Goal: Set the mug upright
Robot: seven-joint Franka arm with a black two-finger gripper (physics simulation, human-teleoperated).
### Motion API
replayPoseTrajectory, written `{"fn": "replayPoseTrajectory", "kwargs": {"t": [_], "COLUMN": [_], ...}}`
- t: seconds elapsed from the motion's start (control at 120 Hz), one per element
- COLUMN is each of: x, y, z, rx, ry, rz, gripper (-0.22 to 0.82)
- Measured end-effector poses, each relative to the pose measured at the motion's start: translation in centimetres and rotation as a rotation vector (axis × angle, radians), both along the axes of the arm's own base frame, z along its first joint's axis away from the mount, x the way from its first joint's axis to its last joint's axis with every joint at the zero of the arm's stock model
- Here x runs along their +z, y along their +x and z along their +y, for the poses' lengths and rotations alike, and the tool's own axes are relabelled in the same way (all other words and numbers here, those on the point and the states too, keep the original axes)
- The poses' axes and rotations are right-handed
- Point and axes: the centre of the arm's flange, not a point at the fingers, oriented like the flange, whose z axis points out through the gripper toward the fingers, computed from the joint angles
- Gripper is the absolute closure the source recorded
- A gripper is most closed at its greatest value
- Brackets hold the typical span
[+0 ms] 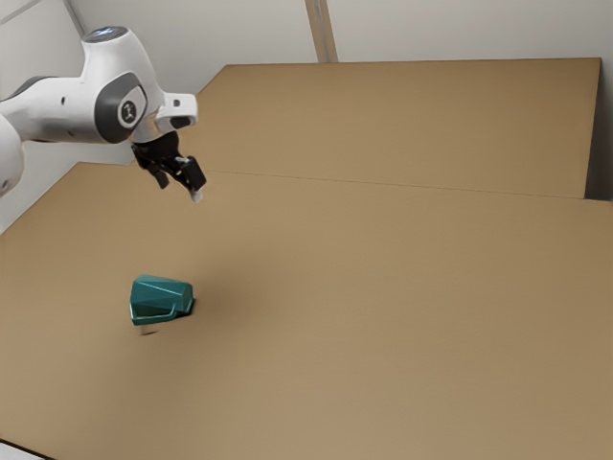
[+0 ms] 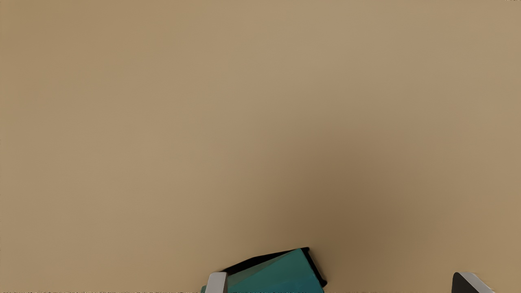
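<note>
Plain brown tabletop (image 1: 402, 307) with pale walls (image 1: 460, 29) behind it, in the exterior view. My black claw (image 1: 180, 187) hangs above the surface, fingers apart, nothing held. Below it, well apart, a teal mug (image 1: 161, 299) lies on its side.

Wrist view, looking down past my fingertips: they stand wide, with bare surface showing between them. Part of the mug appears close to one fingertip, which overlaps it; the other fingertip is well away from it. A soft shadow (image 2: 350, 219) spreads beside the mug.

What could go wrong: if I come straight down off-centre like this, the nearer finger may land on the mug's wall and push or roll it. A grip too near one end could let the faceted, tapering body slip or swivel as I turn it, and releasing it at a slant could tip it over again.

The exterior view gives the drop between claw and mug, and the mug's whole lying shape; the wrist view cuts that shape off but reveals my uneven alignment.
</note>
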Motion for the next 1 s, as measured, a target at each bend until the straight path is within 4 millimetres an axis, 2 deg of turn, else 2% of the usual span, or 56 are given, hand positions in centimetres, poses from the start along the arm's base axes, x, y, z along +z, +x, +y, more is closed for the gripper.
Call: {"fn": "replayPoseTrajectory", "kwargs": {"t": [0.1,0.183,0.267,0.433,0.517,0.558,0.667,1.0], "x": [0.5,0.2,-0.8,-3.5,-5.5,-6.7,-9.5,-18.0], "y": [-0.4,-1.5,-3.1,-7.9,-9.9,-10.0,-9.3,-10.0], "z": [0.4,2.8,7.4,18.8,22.3,22.6,21.5,22.1], "rx": [0.014,0.082,0.176,0.350,0.381,0.367,0.291,0.227], "ry": [-0.022,-0.115,-0.219,-0.352,-0.401,-0.424,-0.471,-0.681], "rz": [-0.012,-0.015,0.001,0.017,0.038,0.053,0.092,0.123], "gripper": [0.00,0.00,0.00,0.00,0.00,0.00,0.00,0.00]}}
